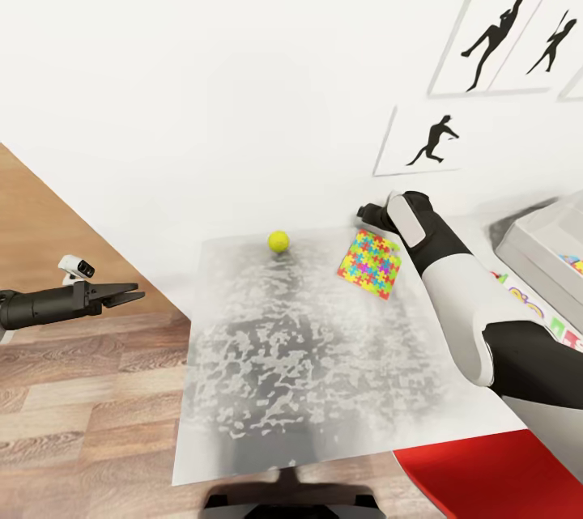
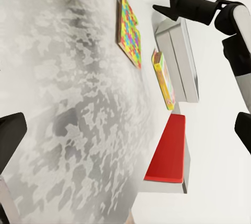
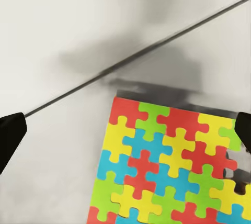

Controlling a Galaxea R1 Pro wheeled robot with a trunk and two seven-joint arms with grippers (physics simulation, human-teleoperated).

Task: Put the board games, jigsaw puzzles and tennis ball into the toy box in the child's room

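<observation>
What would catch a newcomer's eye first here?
The bright multicolour jigsaw puzzle lying flat on the white table, with the right tool open and hovering over its far edge, by the wall. Next, the small yellow-green tennis ball left of the puzzle, apart from it. The left tool hangs off the table's left side over the wood floor, holding nothing.

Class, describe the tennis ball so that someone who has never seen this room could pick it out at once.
Start at the white table standing against the white wall. Near its far edge, to the left of the jigsaw puzzle, sits the tennis ball. It is small, round and plain yellow-green, whereas its neighbour is a flat multicoloured square.
</observation>
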